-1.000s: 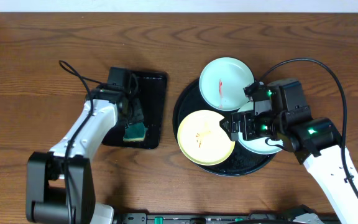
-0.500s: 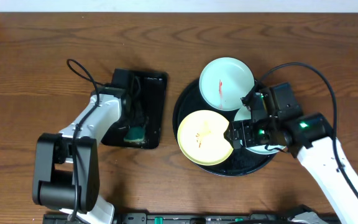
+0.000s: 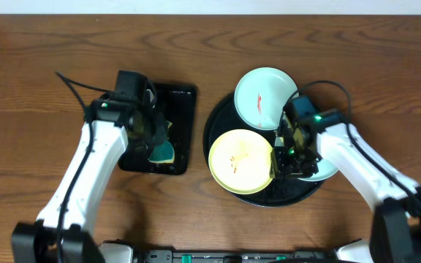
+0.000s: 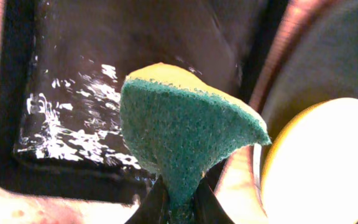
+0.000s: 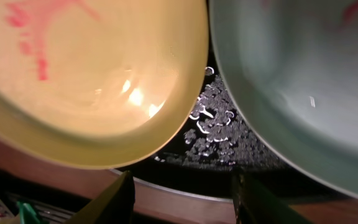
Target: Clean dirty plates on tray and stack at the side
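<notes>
Left jaws now pinch sponge (image 4: 185, 143); right jaws narrower.

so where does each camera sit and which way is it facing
overhead: above the table, facing straight down; round tray, rectangular tray, left arm, right arm show
left wrist: faces down past the left tool, shut on the sponge, over the rectangular tray
right wrist: low over the round tray, facing yellow plate and mint plate; right tool shows
shared: yellow plate, all three

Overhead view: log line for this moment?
left gripper: shut on sponge | right gripper: open at yellow plate rim | plates: three on tray
</notes>
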Tool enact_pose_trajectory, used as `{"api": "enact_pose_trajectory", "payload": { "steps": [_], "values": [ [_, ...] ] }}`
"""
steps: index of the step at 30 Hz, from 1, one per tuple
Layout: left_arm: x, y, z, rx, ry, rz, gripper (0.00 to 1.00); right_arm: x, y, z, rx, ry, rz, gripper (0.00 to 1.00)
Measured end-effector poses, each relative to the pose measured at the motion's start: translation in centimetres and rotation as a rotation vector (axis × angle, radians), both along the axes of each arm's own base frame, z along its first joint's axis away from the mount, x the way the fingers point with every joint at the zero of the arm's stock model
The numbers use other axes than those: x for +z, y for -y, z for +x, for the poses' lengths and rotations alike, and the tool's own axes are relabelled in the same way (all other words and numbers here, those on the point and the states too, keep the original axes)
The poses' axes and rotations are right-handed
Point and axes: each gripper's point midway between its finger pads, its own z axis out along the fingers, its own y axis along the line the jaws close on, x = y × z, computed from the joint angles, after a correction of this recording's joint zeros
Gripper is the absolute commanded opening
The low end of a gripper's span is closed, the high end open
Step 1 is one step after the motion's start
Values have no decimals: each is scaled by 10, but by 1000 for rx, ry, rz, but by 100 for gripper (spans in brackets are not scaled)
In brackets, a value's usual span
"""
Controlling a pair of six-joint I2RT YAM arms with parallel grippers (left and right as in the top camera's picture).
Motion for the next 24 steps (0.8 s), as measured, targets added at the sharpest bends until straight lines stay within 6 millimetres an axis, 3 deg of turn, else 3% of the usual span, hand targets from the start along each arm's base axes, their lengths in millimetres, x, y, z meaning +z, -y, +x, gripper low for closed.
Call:
{"api": "enact_pose_trajectory", "payload": {
  "steps": [6,9,12,17,24],
  "values": [
    [21,19,-11,-52,42,-61,7,-35,-3,5,-20,-68,-24,30],
    [22,35,-16,-104,42,-73,7,-48,-6,13,-34,-65,-22,10],
    [23,51,-22,-160,41,-82,8,-50,-10,22,-53,-37,-7,1],
    [25,69,-24,-219,62,-92,7,-49,-20,44,-59,49,40,1],
    [30,94,-22,-291,123,-112,7,-49,-18,57,-108,92,14,1]
  ]
}}
